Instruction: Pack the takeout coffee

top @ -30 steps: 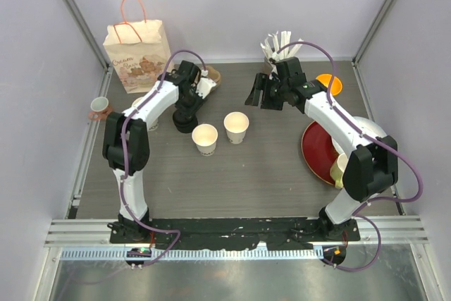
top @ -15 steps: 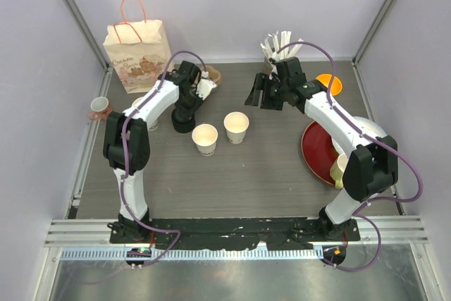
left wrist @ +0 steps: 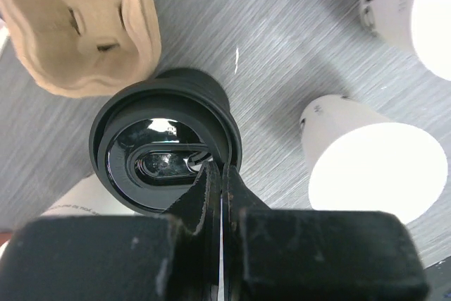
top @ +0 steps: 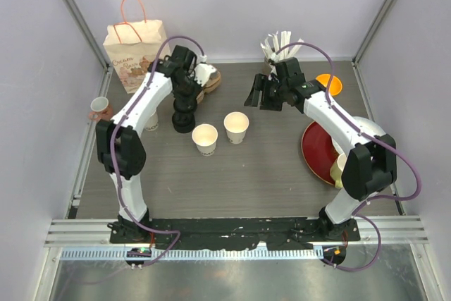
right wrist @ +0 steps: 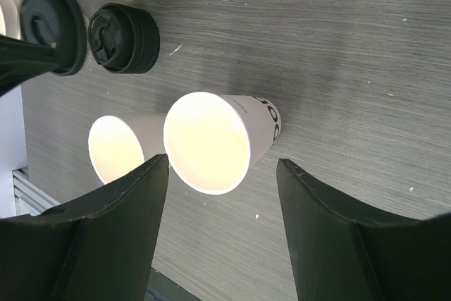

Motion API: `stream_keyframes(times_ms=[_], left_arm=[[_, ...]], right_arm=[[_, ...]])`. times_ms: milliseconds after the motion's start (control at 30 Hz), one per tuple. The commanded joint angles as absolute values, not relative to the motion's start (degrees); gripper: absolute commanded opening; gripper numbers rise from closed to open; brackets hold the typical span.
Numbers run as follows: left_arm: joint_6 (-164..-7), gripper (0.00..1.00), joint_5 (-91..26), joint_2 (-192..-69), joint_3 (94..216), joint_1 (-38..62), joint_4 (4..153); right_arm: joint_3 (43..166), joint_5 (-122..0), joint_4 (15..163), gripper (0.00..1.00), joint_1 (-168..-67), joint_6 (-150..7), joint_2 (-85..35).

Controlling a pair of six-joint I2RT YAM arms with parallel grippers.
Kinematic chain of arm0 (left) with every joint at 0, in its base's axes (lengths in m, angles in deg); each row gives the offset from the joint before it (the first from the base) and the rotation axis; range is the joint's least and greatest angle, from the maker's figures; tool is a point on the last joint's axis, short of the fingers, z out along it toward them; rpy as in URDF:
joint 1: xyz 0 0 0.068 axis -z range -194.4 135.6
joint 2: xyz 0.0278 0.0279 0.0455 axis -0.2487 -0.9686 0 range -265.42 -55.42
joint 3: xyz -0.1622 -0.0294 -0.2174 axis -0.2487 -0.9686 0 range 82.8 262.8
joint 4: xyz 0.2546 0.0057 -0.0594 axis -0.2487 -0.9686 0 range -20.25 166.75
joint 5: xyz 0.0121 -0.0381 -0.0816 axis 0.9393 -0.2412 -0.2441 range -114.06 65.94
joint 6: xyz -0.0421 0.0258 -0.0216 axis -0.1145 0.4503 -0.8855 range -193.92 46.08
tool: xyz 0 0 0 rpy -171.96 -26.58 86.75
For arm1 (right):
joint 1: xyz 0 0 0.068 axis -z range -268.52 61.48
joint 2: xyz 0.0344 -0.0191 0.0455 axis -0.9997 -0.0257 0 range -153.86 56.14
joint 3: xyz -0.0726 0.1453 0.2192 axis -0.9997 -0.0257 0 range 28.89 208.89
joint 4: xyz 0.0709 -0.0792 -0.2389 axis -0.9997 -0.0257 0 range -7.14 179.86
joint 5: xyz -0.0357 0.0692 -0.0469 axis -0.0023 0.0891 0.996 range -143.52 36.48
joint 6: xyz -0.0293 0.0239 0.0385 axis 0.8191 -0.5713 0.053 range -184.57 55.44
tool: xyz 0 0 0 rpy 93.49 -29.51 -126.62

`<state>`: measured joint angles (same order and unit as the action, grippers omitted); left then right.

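Observation:
Two lidless cream paper takeout coffee cups stand mid-table, one nearer (top: 205,138) and one further right (top: 237,126); the right wrist view shows them as the left cup (right wrist: 116,147) and the right cup (right wrist: 211,142). My left gripper (left wrist: 220,168) is shut on the rim of a black lid (left wrist: 158,160), held just above the stack of black lids (right wrist: 123,37). The held lid (right wrist: 53,26) hangs directly above that stack. My right gripper (right wrist: 222,163) hovers open above the right cup, touching nothing.
A paper bag with orange handles (top: 137,51) stands at the back left, a cardboard cup carrier (top: 208,78) beside it. A pink mug (top: 99,108) sits at the left edge. A red plate (top: 317,151), an orange bowl (top: 331,84) and upright white sticks (top: 278,42) are on the right.
My left gripper closed on the top lid of the stack and rose with it, the wrist swinging toward the back. The right arm has not moved.

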<state>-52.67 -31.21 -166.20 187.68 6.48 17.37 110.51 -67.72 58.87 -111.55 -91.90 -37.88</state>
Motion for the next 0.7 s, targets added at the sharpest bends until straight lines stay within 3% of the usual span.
stream_keyframes(times_ms=[0, 367, 667], left_arm=[[-54.3, 0.0, -40.3, -159.7, 194.0, 6.5, 14.3], [-56.3, 0.0, -51.0, -163.8, 202.4, 20.6, 9.6], [-55.5, 0.0, -42.8, -168.7, 198.9, 27.6, 17.2]], right_arm=[[112.3, -66.5, 59.6, 0.68, -111.1, -91.2, -36.1], [108.6, -67.7, 59.4, 0.69, -102.2, -91.5, -31.1], [103.8, -68.4, 59.5, 0.69, -98.5, -90.8, -27.4]])
